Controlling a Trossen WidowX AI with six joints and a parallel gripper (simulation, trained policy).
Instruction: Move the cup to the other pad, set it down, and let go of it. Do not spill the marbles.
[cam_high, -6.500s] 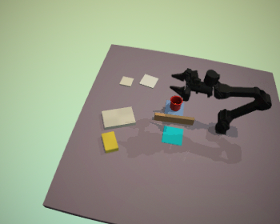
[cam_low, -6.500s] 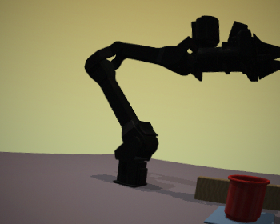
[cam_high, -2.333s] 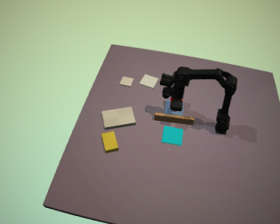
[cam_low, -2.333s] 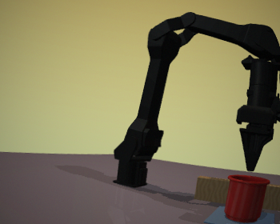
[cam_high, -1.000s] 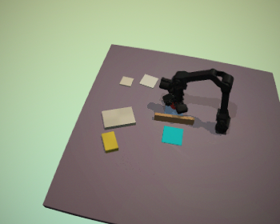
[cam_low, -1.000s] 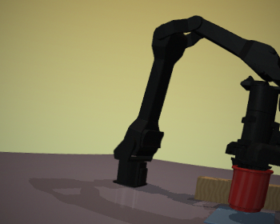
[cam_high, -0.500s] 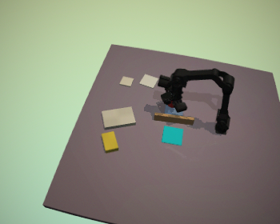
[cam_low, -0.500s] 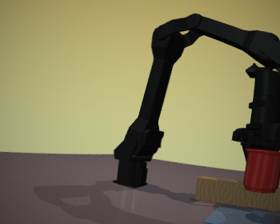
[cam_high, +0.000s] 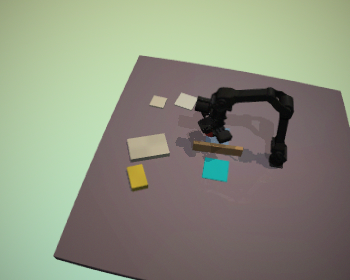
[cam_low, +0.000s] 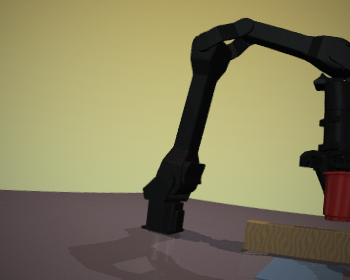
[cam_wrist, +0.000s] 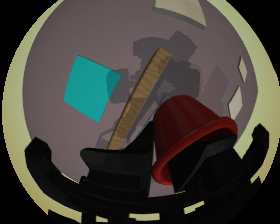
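Note:
The red cup (cam_high: 209, 134) (cam_low: 337, 196) (cam_wrist: 182, 120) is held in the air and looks upright in the exterior view, its base about level with the wooden bar's top edge in that view. My gripper (cam_wrist: 156, 124) is shut on the cup's wall, one finger inside the rim and one outside. The marbles are not visible; the inside of the cup is hidden. The blue pad (cam_high: 214, 140) (cam_low: 295, 270) lies on one side of the wooden bar, partly hidden by the arm and cup. The teal pad (cam_high: 216, 170) (cam_wrist: 91, 90) lies on the other side, with nothing on it.
The wooden bar (cam_high: 218, 148) (cam_low: 300, 239) (cam_wrist: 140, 100) stands between the two pads as a low barrier. A large cream block (cam_high: 148, 147), a yellow block (cam_high: 137, 177) and two small pale squares (cam_high: 158, 102) (cam_high: 186, 101) lie farther off.

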